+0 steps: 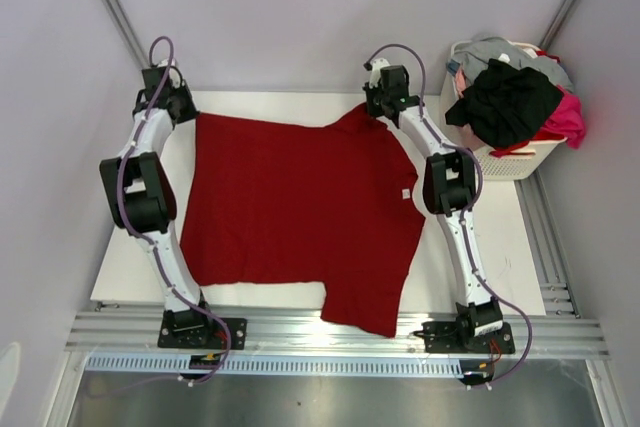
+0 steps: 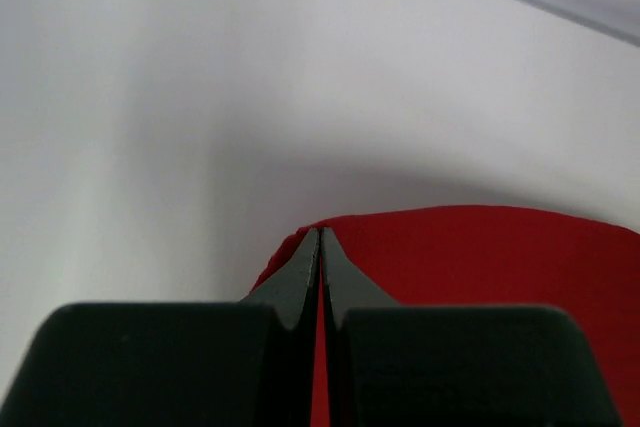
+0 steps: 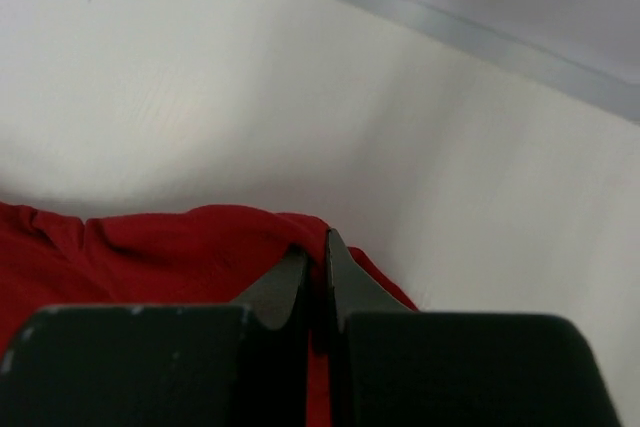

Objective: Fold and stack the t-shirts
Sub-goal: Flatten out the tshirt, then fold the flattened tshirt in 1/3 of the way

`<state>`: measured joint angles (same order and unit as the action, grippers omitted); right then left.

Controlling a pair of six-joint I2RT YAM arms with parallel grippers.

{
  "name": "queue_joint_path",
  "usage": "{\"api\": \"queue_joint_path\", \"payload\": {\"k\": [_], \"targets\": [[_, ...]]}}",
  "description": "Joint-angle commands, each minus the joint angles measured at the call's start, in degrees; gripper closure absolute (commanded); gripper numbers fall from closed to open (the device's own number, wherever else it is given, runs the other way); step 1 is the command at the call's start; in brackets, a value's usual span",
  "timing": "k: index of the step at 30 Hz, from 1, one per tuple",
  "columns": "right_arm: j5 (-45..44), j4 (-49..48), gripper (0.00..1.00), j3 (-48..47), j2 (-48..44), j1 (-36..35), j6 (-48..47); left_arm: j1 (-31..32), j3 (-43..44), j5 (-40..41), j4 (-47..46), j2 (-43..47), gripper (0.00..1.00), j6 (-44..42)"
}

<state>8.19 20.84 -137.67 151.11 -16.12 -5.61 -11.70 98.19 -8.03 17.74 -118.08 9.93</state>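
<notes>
top external: red t-shirt, long axis left-right, collar rightward, pinched by left end effector, right end effector

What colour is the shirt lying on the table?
The shirt is plain dark red, best seen from the top camera.

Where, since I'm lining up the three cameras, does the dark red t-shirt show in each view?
Top external: the dark red t-shirt lies spread flat mid-table, between the arms.
Left wrist: it fills the lower right, its edge pinched in the shut left gripper.
Right wrist: it fills the lower left, a bunched edge pinched in the shut right gripper.
Shared landmark: the white table beyond the cloth.
</notes>
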Motion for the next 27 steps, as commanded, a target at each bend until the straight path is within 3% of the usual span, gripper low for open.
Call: {"api": "queue_joint_path", "payload": {"k": [1, 3, 7, 17, 21, 27], "targets": [[-3.60, -7.82, 1.00, -6.37, 1.63, 0.21, 2.08, 0.19, 7.86, 3.29, -0.34, -1.35, 1.00, 0.60], [-4.84, -8.44, 1.00, -10.77, 2.61, 0.21, 2.62, 0.19, 9.03, 1.89, -0.42, -2.50, 1.00, 1.05], [-6.25, -12.48, 1.00, -10.96, 2.17, 0.30, 1.48, 0.10, 15.61, 0.65, 3.00, -6.45, 1.00, 1.58], [-4.06, -9.94, 1.00, -8.07, -1.16, 0.47, -0.81, 0.19, 14.84, -3.03, 2.66, -6.81, 1.00, -2.01], [-2.22, -7.49, 1.00, -2.97, -5.81, 0.04, -2.03, 0.10, 13.26, -10.32, 1.25, -4.89, 1.00, -8.77], [-1.95, -5.55, 1.00, 7.49, -15.39, -0.40, -3.18, -0.07, 2.10, -17.45, -4.81, 1.53, 1.00, -24.75]]}}
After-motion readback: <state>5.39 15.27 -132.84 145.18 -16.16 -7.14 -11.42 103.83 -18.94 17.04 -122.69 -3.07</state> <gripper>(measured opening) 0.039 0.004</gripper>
